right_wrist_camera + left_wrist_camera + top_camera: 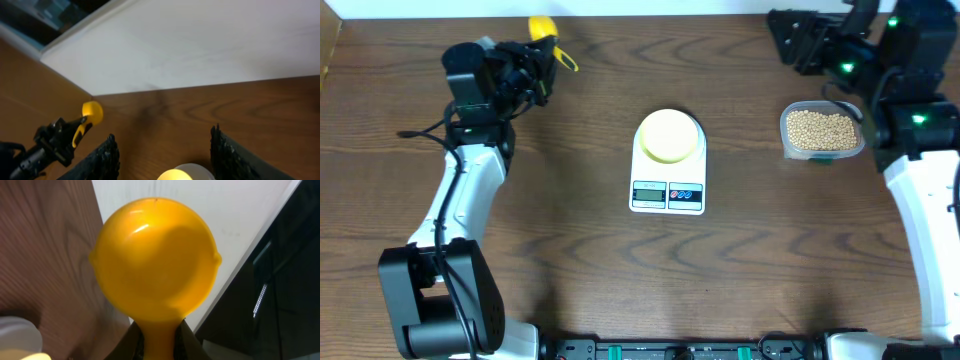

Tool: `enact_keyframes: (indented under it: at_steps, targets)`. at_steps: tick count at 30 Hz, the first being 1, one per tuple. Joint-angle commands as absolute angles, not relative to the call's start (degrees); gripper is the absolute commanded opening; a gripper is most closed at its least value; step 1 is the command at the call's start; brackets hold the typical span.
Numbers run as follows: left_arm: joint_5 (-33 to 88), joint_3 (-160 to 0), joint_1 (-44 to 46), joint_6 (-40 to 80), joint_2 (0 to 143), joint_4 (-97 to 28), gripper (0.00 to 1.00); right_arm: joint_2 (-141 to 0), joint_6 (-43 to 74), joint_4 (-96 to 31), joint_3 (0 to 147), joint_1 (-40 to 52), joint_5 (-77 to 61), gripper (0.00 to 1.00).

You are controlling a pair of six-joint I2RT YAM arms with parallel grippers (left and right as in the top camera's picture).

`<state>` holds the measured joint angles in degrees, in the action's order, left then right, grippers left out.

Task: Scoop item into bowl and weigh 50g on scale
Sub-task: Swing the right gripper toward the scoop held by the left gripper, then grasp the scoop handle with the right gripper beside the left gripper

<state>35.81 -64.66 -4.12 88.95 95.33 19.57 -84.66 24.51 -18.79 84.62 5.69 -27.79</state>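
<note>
My left gripper at the back left is shut on the handle of a yellow scoop. In the left wrist view the scoop's round bowl looks empty, and its handle is pinched between the jaws of the left gripper. The pale yellow-green bowl sits on the white scale at mid-table. The beans fill a clear tub at the right. My right gripper is beyond the tub, and the right wrist view shows the right gripper open with nothing between its fingers.
The right wrist view looks across the table toward the bowl on the scale and the scoop held by the left arm. A white wall runs along the table's far edge.
</note>
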Motion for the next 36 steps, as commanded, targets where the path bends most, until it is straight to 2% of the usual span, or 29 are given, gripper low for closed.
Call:
enact_keyframes:
  at_steps: [1, 8, 14, 15, 17, 21, 36]
  targets:
    - [36.8, -66.0, -2.4, 92.3, 94.4, 19.8, 0.07, -87.5, 23.1, -18.5, 85.3, 10.1, -24.1, 0.57]
    - [37.1, -66.0, 0.8, 92.3, 94.4, 19.8, 0.08, -94.5, 23.1, -14.6, 85.3, 15.7, -23.2, 0.59]
    - [36.8, -66.0, 5.1, 92.3, 94.4, 19.9, 0.07, -98.6, 23.1, -12.0, 85.3, 18.5, -24.4, 0.71]
    - [36.5, -66.0, 5.7, 92.3, 94.4, 19.9, 0.07, -98.9, 23.1, -12.1, 85.3, 18.9, -24.4, 0.71]
    - [36.4, -66.0, 6.9, 92.2, 94.4, 19.8, 0.07, -99.4, 23.2, -12.2, 85.3, 19.6, -24.4, 0.63]
    - [36.4, -66.0, 9.3, 92.2, 94.4, 19.8, 0.08, -99.8, 23.7, -11.0, 85.3, 21.8, -24.3, 0.54]
    - [31.9, -66.0, 13.1, 92.3, 94.4, 19.8, 0.08, -99.8, 24.1, -8.9, 85.3, 29.8, -18.4, 0.53]
